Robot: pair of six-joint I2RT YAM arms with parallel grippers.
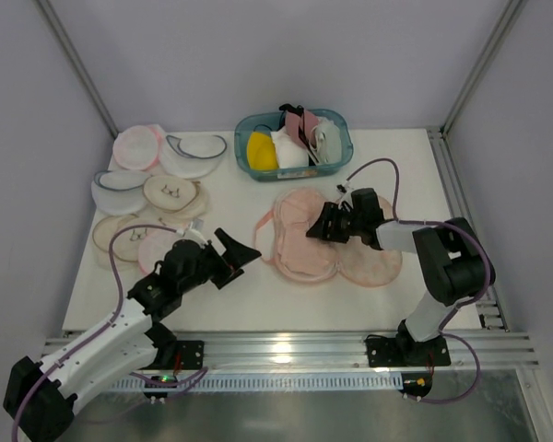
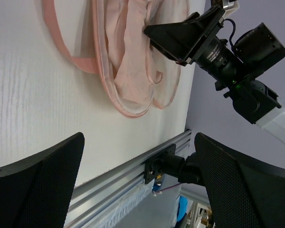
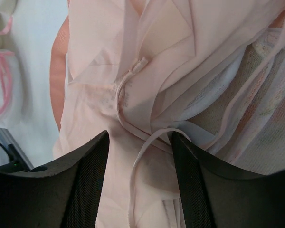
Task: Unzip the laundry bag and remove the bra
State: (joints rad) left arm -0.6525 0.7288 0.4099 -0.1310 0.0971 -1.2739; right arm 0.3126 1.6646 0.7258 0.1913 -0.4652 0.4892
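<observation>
A: From above first. How many of each?

B: Two grippers. One teal basket (image 1: 337,158) at far centre, stuffed with garments. One bra (image 1: 300,241) mid-table, in the left half of one open laundry bag (image 1: 380,265). Round pouches (image 1: 170,193) heaped at far left, six or seven, too overlapped for a firm count.

A: And the grippers there?

B: Left gripper (image 1: 242,250) just left of the bra, spread wide, nothing held. Right gripper (image 1: 323,228) down over the bra's right edge, above the open bag.

A: Left wrist view?

B: Left fingers (image 2: 38,180) far apart, only bare table (image 2: 28,95) between. Beyond them the bag's looped edges and the right gripper above the fabric. Also a metal rail (image 2: 128,168) along the near table edge. Basket seen only from above.

A: Right wrist view?

B: Very close on folded pink bra fabric. Right fingers (image 3: 80,180) partly apart, with a thin strap (image 3: 149,137) looping through the gap. Not pinched, merely straddled. Bag's patterned weave at right, in detail lost from above.
</observation>
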